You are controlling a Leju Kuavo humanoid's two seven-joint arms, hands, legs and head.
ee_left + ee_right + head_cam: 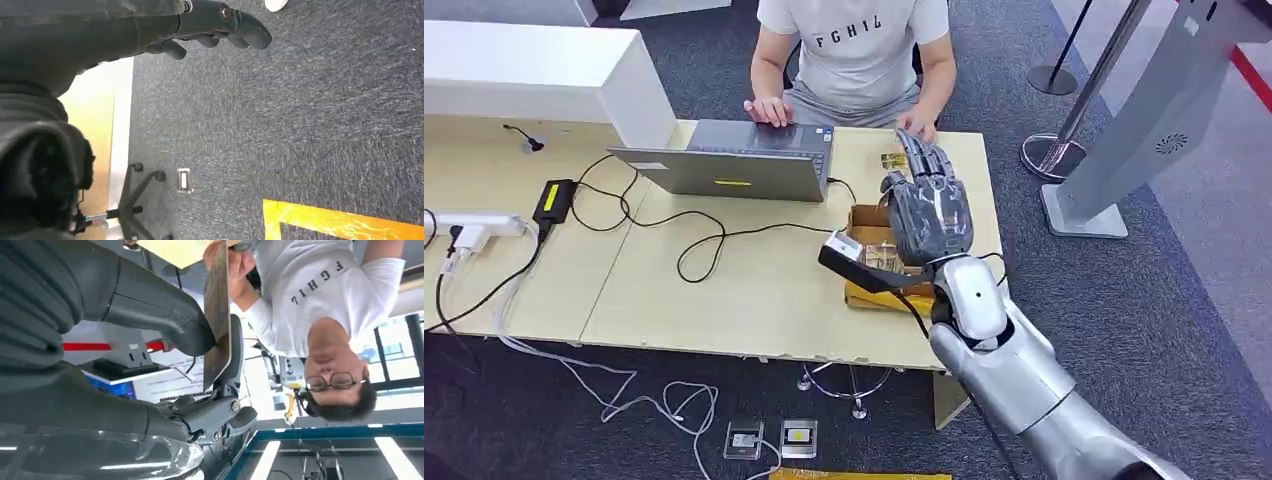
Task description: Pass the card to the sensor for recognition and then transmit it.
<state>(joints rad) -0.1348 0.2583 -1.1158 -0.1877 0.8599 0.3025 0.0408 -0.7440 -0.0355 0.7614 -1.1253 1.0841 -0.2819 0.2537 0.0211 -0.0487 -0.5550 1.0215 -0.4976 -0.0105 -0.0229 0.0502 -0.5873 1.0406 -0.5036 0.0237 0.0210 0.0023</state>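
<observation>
Card [218, 315] stock like this looked thin, light and stiff with slick faces, so a pinch across the flat faces near one end seemed the safest hold; in the right wrist view, upper centre of the frame, it was clamped between the thumb and fingers of the right hand [929, 205], extended toward the person [854, 50]. Below that hand, right of centre in the head view, sat an open cardboard box [864, 222] holding what may have been more cards. The left hand [210, 25] hung with fingers loosely curled on nothing.
</observation>
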